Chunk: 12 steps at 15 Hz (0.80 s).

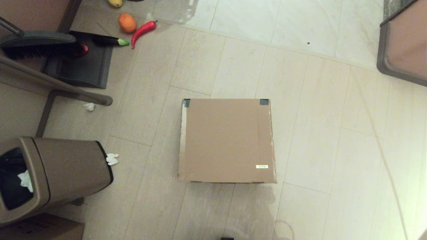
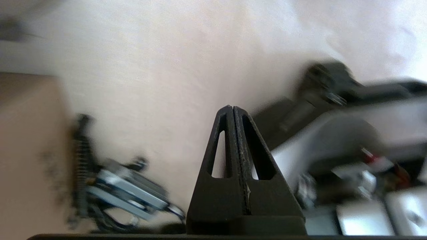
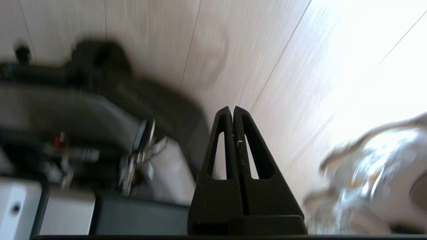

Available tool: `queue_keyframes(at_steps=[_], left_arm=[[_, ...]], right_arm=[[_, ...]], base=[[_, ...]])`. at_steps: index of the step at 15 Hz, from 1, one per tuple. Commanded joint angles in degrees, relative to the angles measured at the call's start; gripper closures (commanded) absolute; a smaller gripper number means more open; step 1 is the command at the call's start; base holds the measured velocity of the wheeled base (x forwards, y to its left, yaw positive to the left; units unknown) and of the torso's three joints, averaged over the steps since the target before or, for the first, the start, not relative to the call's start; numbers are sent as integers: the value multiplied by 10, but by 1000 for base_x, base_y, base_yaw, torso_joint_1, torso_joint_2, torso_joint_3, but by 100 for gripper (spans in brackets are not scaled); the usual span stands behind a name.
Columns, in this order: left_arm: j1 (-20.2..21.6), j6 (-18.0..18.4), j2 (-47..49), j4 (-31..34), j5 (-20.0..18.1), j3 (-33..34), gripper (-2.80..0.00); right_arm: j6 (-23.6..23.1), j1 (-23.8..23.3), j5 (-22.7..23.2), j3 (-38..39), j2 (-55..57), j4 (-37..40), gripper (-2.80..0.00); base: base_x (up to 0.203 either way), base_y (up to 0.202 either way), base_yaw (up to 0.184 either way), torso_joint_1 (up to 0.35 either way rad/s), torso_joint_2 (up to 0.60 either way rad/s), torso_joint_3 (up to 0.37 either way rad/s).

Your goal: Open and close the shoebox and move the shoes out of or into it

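Low by the robot's base, left hand (image 2: 233, 108) pinched closed, right hand (image 3: 232, 108) likewise; shoebox (image 1: 227, 140) lid down

1. Under me is a pale tiled floor (image 1: 317, 133), and everything here rests on it.
2. My left gripper (image 2: 233, 110) and right gripper (image 3: 233, 110) hang low by my base, each with its fingers pressed together, out of the head view.
3. The shoebox (image 1: 227, 140) lies flat on the floor ahead of both grippers, lid down.
4. Ahead and off to the left gripper's side stands a brown trash bin (image 1: 63, 170), with a white paper scrap (image 1: 112, 159) just beside it.
5. Farther ahead on that side lie a dark dustpan (image 1: 83, 63), an orange (image 1: 127, 22) and a red chili (image 1: 142, 30).
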Motion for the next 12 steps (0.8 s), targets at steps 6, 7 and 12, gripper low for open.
queue_keyframes(at_steps=[6, 7, 12], left_arm=[[33, 36, -196, 15, -13, 15, 0], [33, 36, -206, 14, -13, 15, 0], [43, 46, -327, 6, -23, 18, 0]], right_arm=[[-104, -72, 5, -5, -115, 44, 0], [-106, -86, 5, -5, -130, 46, 0], [-100, -100, 11, 1, -342, 27, 0]], base=[[0, 0, 0, 0, 0, 0], [0, 0, 0, 0, 0, 0], [0, 0, 0, 0, 0, 0]])
